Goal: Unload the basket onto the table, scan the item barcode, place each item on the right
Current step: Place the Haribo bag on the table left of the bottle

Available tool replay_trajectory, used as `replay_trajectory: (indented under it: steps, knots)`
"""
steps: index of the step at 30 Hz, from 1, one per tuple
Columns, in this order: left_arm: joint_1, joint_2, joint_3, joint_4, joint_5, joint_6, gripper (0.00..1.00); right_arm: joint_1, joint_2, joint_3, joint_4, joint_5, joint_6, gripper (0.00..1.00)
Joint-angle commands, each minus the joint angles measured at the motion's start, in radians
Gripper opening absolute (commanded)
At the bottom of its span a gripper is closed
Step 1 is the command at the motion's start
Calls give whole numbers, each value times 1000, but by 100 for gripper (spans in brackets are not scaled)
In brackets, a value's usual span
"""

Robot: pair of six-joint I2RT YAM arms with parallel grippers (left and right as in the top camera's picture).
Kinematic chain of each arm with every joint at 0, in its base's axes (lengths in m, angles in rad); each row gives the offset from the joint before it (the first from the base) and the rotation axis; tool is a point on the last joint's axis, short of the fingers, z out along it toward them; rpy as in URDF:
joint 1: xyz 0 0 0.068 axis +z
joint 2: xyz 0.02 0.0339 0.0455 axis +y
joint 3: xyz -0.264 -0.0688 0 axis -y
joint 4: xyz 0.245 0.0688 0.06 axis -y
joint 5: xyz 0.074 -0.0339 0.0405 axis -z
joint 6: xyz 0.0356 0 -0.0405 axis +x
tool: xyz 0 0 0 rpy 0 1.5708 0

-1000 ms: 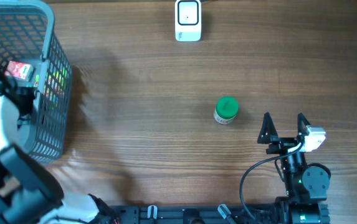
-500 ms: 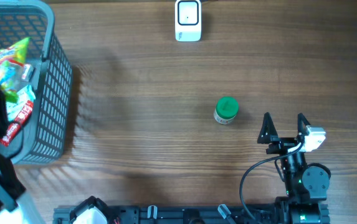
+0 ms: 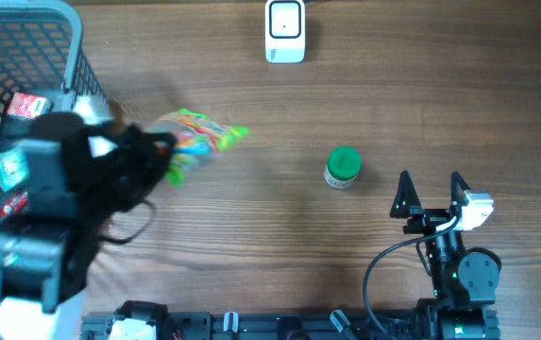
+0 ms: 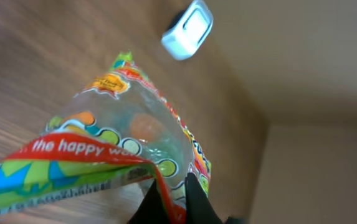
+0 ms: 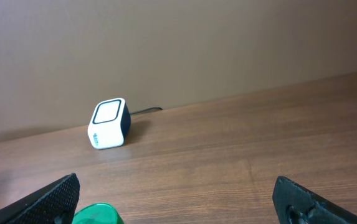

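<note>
Found left hand (image 4: 171, 190) pinched shut on seam of colourful candy bag (image 3: 199, 137), held apparently clear of the counter (image 3: 251, 246), likely to present its barcode to the scanner (image 3: 285, 31) well ahead. Noted right hand (image 3: 431, 187) spread wide, empty.

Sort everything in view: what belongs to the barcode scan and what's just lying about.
For the job: candy bag, held in the left claw; white scanner.
Lying about: green-lidded jar; grey basket with packets inside; right claw, open and empty.
</note>
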Motion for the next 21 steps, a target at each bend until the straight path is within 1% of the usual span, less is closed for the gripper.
replay_trajectory:
  steps: [1,3,7,9,13,17,18,19,20,21]
  knots:
    - [-202,92,-53,4,-259,-53,4,4,-6,-1,2,6,8,100]
    - [-272,163,-88,5,-314,-112,4,4,-6,-1,2,6,8,100]
    - [-337,306,-148,22,-357,-180,4,4,-6,-1,2,6,8,100]
    - [-349,383,-181,27,-396,-220,4,4,-6,-1,2,6,8,100]
    - [-348,476,-231,68,-424,-222,4,4,-6,-1,2,6,8,100]
    - [-348,507,-254,75,-470,-294,4,4,-6,-1,2,6,8,100]
    - [-348,512,-254,79,-473,-297,4,4,-6,-1,2,6,8,100]
    - [-348,513,-254,83,-473,-297,6,4,-6,-1,2,6,8,100]
    - [-348,513,-254,87,-475,-297,13,4,-6,-1,2,6,8,100]
    - [-348,513,-254,90,-484,-297,30,4,-6,-1,2,6,8,100]
